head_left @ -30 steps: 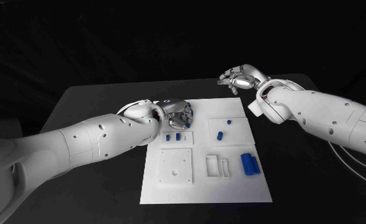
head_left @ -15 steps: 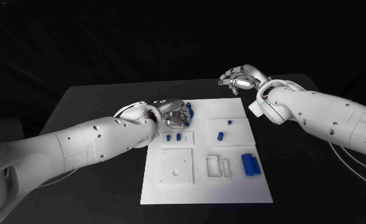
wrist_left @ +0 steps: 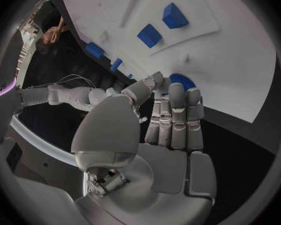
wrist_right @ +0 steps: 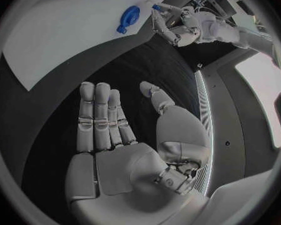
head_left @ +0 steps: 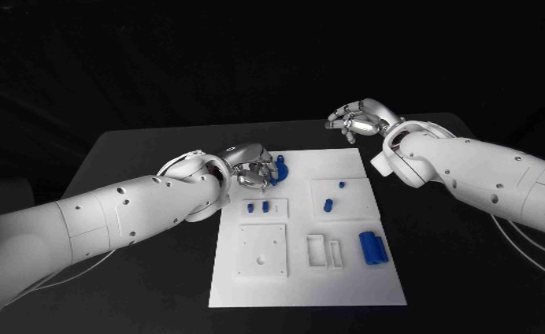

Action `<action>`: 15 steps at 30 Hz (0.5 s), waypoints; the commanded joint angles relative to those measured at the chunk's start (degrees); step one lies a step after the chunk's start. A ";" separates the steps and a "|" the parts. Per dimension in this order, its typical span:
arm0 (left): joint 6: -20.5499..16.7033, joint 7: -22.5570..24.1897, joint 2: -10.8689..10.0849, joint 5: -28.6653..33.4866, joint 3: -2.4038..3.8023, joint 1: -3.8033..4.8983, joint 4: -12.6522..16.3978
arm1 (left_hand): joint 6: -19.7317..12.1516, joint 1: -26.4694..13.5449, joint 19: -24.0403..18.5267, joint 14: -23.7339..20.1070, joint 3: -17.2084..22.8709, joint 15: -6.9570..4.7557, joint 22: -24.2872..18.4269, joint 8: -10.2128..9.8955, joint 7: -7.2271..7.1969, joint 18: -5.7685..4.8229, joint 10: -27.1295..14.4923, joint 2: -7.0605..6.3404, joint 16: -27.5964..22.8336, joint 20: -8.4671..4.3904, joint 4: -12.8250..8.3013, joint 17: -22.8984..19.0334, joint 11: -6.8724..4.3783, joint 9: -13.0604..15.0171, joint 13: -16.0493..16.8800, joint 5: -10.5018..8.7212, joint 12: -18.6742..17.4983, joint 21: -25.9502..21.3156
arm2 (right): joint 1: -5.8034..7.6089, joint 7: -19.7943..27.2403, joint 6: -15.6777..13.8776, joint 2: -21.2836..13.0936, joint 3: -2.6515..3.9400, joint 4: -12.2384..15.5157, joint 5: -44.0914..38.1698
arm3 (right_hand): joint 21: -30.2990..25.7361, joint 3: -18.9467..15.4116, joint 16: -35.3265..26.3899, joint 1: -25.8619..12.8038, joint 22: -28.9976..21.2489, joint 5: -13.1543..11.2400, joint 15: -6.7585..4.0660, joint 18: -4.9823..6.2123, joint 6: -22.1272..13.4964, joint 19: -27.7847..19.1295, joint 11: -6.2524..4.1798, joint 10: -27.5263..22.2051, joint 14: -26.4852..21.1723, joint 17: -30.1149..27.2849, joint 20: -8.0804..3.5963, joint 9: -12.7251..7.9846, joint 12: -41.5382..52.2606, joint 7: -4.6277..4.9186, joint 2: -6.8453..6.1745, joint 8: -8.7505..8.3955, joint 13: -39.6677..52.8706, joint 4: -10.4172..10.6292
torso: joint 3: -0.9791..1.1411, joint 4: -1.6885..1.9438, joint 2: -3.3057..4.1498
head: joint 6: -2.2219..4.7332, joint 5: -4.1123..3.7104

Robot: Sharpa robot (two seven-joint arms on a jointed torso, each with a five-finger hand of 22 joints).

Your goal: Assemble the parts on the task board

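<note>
While the left hand moves above the far left corner of the task board, its fingers are curled over a blue ring-shaped part, but I cannot tell if they grasp it; the right hand hovers beyond the board, fingers apart, holding nothing; five other blue parts sit on the board, the largest a cylinder.

The task board looks like matt white plastic, smooth, with raised white plates. The blue parts on it seem smooth plastic with a slight sheen. The table is matt black. Both arms have glossy white plastic shells; the left hand and right hand look like brushed silver metal.
</note>
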 commanded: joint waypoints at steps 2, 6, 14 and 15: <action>2.72 -0.91 -1.12 1.74 0.05 0.18 1.02 | 0.38 -0.49 0.36 0.31 0.24 -0.06 0.08 0.32 0.05 0.87 0.45 0.00 0.28 -3.04 -0.01 0.11 0.16 0.05 0.04 0.25 -0.23 0.33 | 0.00 0.37 0.16 -0.09 0.05 0.05 0.24 | -0.33 0.16 0.22 -0.08 0.09 0.20 -0.13 2.58 -0.01 0.27 0.08 -0.27 -0.41 -0.09 0.31 -0.09 0.27 0.44 0.27 0.30 -0.05 0.07 | -0.06 -0.05 0.08 | -0.03 -0.03; 3.24 -1.07 -2.22 1.74 0.03 0.17 1.69 | 0.40 -0.47 0.38 0.31 0.28 -0.07 0.10 0.31 0.04 0.87 0.49 0.05 0.31 -3.06 -0.02 0.13 0.14 0.05 0.05 0.24 -0.25 0.35 | 0.00 0.26 0.15 -0.13 0.05 0.13 0.31 | -0.34 0.16 0.22 -0.08 0.11 0.20 -0.13 2.58 -0.01 0.28 0.08 -0.27 -0.41 -0.09 0.31 -0.09 0.28 0.44 0.26 0.30 -0.06 0.06 | -0.07 -0.03 0.07 | -0.17 0.00; 4.33 -1.43 -4.54 2.06 0.01 0.16 3.01 | 0.49 -0.44 0.40 0.30 0.33 -0.10 0.14 0.32 0.01 0.87 0.59 0.05 0.35 -3.09 -0.07 0.16 0.12 0.06 0.07 0.20 -0.28 0.37 | 0.00 0.23 0.26 -0.15 0.05 0.26 1.17 | -0.35 0.16 0.23 -0.09 0.13 0.20 -0.13 2.58 -0.02 0.28 0.08 -0.28 -0.42 -0.10 0.31 -0.10 0.30 0.45 0.27 0.31 -0.08 0.06 | -0.10 -0.02 0.08 | -0.31 -0.15; 4.48 -1.47 -4.63 2.06 0.01 0.16 3.01 | 0.50 -0.44 0.40 0.30 0.33 -0.10 0.15 0.33 0.01 0.87 0.61 0.05 0.35 -3.09 -0.07 0.17 0.11 0.06 0.07 0.19 -0.28 0.37 | 0.00 0.23 0.26 -0.17 0.05 0.25 1.17 | -0.35 0.16 0.23 -0.09 0.13 0.20 -0.13 2.58 -0.02 0.28 0.08 -0.28 -0.42 -0.10 0.31 -0.10 0.30 0.45 0.27 0.31 -0.08 0.06 | -0.08 0.00 0.07 | -0.34 -0.12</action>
